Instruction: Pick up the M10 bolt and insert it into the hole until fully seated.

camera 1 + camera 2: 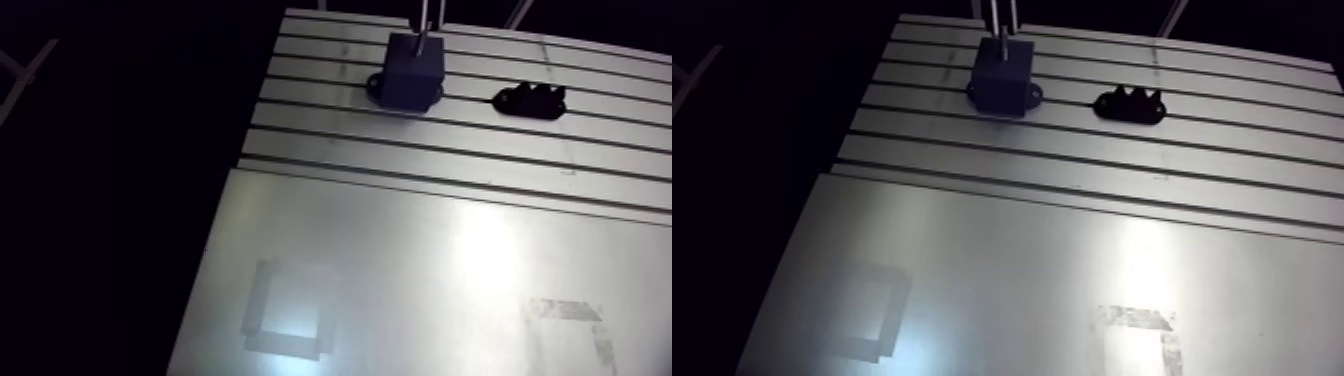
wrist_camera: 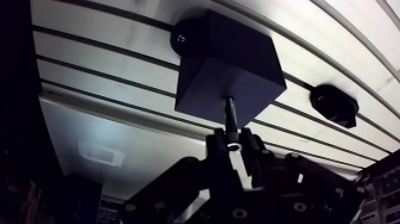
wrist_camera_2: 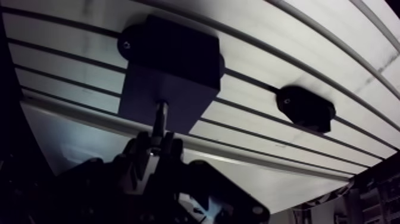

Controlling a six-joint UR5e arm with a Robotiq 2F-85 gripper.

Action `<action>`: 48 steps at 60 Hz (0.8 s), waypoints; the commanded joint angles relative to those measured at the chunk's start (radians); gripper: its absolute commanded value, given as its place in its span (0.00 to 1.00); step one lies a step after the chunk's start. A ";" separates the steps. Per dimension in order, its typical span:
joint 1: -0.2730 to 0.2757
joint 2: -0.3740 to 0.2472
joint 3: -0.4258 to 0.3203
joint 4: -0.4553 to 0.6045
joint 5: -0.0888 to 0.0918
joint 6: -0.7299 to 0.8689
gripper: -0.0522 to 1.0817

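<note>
Plainly, in the wrist view the gripper (image 2: 232, 144) is clamped on the M10 bolt (image 2: 229, 116). Its two dark fingers (image 2: 255, 156) are drawn close together, pinching the bolt at its head end, with only the bolt's width left between them. The slim metal shank runs straight ahead from the fingertips, and its far end meets the flat upper face of a dark block (image 2: 229, 65). The hole itself cannot be made out, nor how deep the shank sits. The block is matte, square-cornered and box-shaped, with a rounded mounting ear (image 2: 184, 39) carrying a small screw at its base. It stands on the desk (image 1: 330, 120), which here is ribbed, brushed aluminium with long parallel slots. Beside the block and clearly apart from it, a low black fixture (image 1: 530, 100) with a lumpy top lies along the same ribs, with bare ribs between the two. Nearer the camera in the arm view, the slots give way to a smooth, glossy plate (image 1: 400, 250) bearing two faint taped square outlines (image 1: 285, 315) (image 1: 570, 325). On the block's other side the desk's edge runs slantwise into darkness, not far from the mounting ear.
</note>
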 commanded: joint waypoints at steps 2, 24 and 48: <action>0.000 0.000 0.000 0.000 0.000 -0.001 1.00; 0.000 0.000 0.009 0.000 0.000 0.000 1.00; -0.001 -0.003 0.017 -0.020 -0.004 0.001 0.97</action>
